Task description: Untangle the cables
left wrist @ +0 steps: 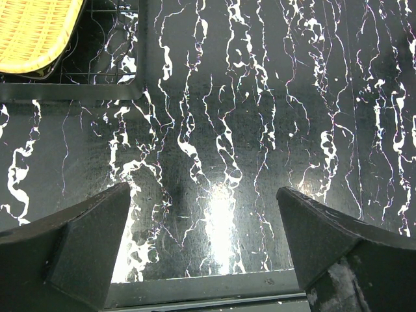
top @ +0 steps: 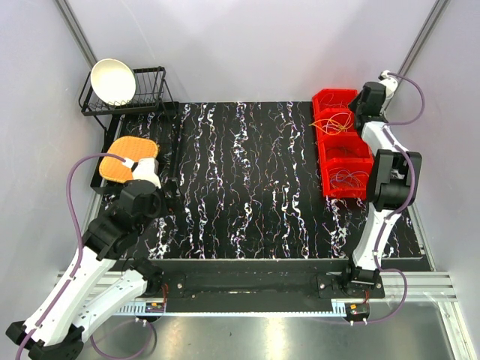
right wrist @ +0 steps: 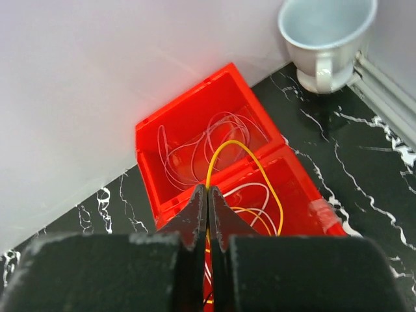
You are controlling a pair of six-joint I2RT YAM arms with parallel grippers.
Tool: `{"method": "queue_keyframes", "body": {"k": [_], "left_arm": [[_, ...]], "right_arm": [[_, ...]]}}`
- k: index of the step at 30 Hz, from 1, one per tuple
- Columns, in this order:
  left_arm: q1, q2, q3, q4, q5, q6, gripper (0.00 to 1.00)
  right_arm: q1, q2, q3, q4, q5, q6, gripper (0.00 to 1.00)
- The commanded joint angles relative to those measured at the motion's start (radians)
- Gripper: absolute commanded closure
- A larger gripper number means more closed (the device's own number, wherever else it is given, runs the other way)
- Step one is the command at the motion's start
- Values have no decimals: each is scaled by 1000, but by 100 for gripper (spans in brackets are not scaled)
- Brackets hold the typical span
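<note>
Cables (top: 335, 120) in loose loops, lying in a row of red bins (top: 356, 150) at the right edge of the table (top: 247, 187). The right tool (right wrist: 207, 195) is closed on one yellow cable (right wrist: 233, 141), which arches from the fingertips over the wall between the far bin (right wrist: 188, 107) and the next. The left tool (left wrist: 205, 214) hangs open and empty above bare table, well apart from the bins.

The step in hand appears to be drawing the yellow strand free of its neighbours. A slow, straight lift is advisable, with a pause if other loops rise with it, since a fast pull would likely tighten any crossing or drag a bin.

Only the right wrist view shows the grip and a white cup (right wrist: 325, 32) beyond the far bin. Only the top view shows purplish wires (top: 346, 178) in the nearest bin and where both arms stand.
</note>
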Motion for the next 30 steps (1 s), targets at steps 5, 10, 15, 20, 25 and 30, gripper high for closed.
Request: {"method": "queue_keyframes", "body": {"k": [5, 10, 15, 20, 25, 30], "left_arm": [[4, -6, -4, 54, 15, 12, 1], [4, -3, -6, 54, 19, 14, 1], [4, -4, -4, 53, 18, 14, 1], [4, -11, -4, 54, 13, 14, 1], [4, -12, -3, 54, 15, 14, 1], [5, -21, -6, 54, 15, 14, 1]], "right_arm": [[67, -70, 10, 138, 197, -193, 100], [87, -18, 60, 193, 354, -302, 100], [89, 60, 150, 230, 356, -339, 100], [92, 127, 236, 228, 326, -374, 100], [93, 137, 198, 271, 343, -469, 100], [107, 103, -13, 467, 287, -567, 100]]}}
